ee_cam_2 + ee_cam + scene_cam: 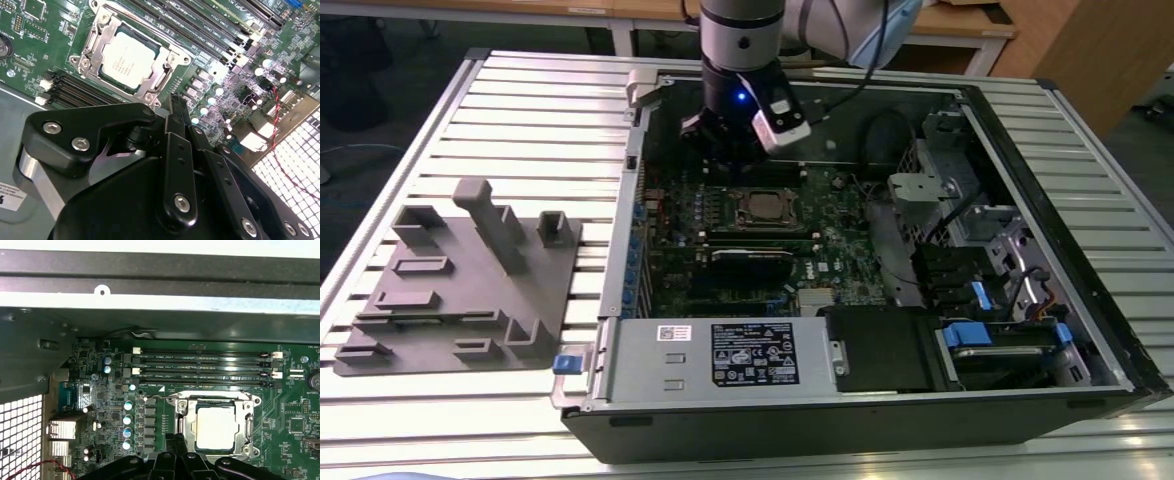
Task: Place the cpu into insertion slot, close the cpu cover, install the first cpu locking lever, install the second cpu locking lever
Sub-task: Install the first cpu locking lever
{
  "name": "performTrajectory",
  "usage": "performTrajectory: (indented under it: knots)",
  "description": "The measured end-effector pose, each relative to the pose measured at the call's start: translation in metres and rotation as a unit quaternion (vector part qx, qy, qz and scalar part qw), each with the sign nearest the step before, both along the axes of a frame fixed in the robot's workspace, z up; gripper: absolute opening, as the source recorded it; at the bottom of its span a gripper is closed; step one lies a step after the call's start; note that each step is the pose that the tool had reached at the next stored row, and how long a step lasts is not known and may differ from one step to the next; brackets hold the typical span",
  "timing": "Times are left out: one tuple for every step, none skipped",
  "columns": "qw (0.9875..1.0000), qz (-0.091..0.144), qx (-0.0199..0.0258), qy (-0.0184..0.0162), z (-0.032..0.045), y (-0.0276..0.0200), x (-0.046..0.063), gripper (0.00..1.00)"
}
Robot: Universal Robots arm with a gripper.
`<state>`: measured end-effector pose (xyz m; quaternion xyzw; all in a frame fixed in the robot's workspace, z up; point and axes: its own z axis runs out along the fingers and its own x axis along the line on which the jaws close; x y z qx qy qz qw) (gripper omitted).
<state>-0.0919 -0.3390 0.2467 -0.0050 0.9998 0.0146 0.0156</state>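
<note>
We see a slatted metal tabletop carrying an open computer case lying on its side, and close by it on the exterior view's left a grey moulded fixture with upright posts and shallow pockets. The arm reaches down into the case over the green circuit board, toward the far wall of the case in the exterior view. On that board the long black memory slots run side by side between the case wall and the socket. The jaws hang above the board just beside the socket. In both wrist views their tips look drawn together, with nothing between them, and we see them touching nothing. The insertion slot sits near the middle of the board, in the exterior view's terms. The cpu cover lies down flat over it, its silver frame ringing the chip. The cpu rests in the socket, its pale metal top showing through the cover's cut-out. A thin wire lever runs along the frame's side nearest the memory slots; we cannot tell whether it is latched.
</note>
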Motion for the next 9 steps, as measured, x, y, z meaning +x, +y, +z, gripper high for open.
performTrajectory:
  knots:
    - [1.0000,0.000,0.0000,0.0000,0.0000,0.0000,-0.0006,0.11]
    - [1.0000,0.000,0.0000,0.0000,0.0000,0.0000,-0.0012,0.11]
    - [1.0000,0.000,0.0000,0.0000,0.0000,0.0000,-0.0018,0.11]
    - [1.0000,0.000,0.0000,0.0000,0.0000,0.0000,-0.0025,0.11]
    - [1.0000,0.000,0.0000,0.0000,0.0000,0.0000,-0.0031,0.11]
    - [1.0000,0.000,0.0000,0.0000,0.0000,0.0000,-0.0036,0.11]
    - [1.0000,0.000,0.0000,0.0000,0.0000,0.0000,-0.0041,0.11]
    - [1.0000,0.000,0.0000,0.0000,0.0000,0.0000,-0.0043,0.11]
    - [1.0000,0.000,0.0000,0.0000,0.0000,0.0000,-0.0043,0.11]
